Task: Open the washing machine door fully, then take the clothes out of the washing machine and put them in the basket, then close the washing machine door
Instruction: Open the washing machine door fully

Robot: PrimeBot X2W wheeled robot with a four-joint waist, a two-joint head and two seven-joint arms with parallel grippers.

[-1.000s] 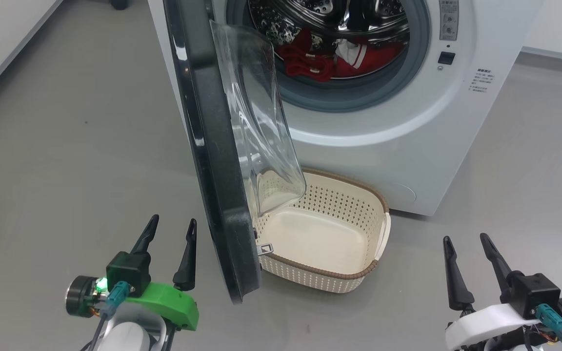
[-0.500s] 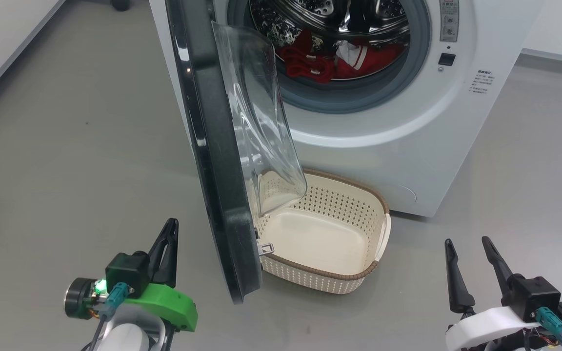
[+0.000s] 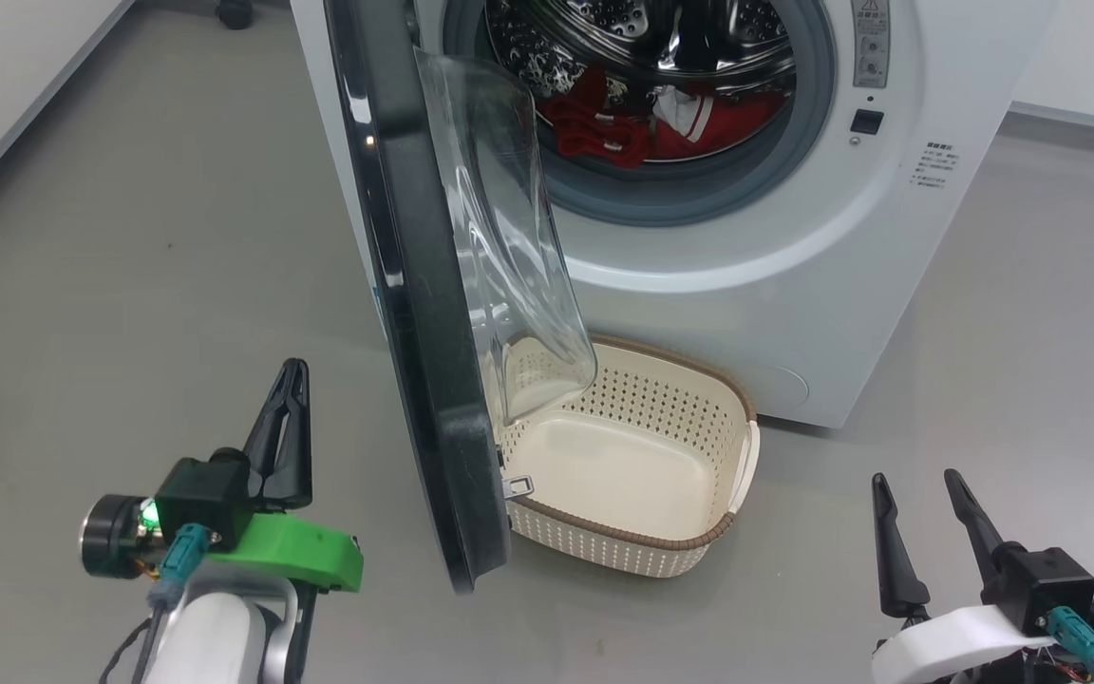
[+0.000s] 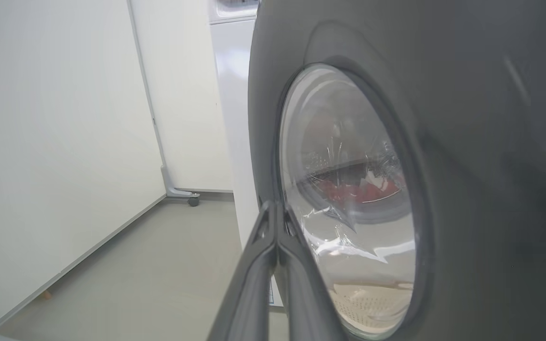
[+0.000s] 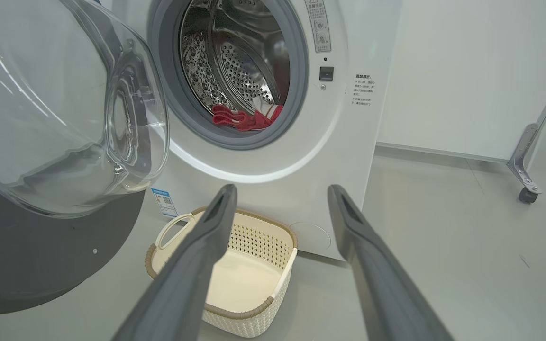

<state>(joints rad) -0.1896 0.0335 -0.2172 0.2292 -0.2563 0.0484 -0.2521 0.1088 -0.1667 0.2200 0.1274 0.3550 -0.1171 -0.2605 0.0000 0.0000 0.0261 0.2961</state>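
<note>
Beside the partly open washing machine door (image 3: 424,361), we hold our left tool (image 3: 292,369) pinched closed on nothing, our right tool (image 3: 915,478) spread wide; the clothes (image 3: 699,128) lie in the washing machine (image 3: 746,313), the basket (image 3: 699,543) below.

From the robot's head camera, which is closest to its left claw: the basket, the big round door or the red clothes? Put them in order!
1. the door: just to the right of the shut left gripper.
2. the basket: on the floor, past the door.
3. the red clothes: farthest, up inside the drum.
</note>
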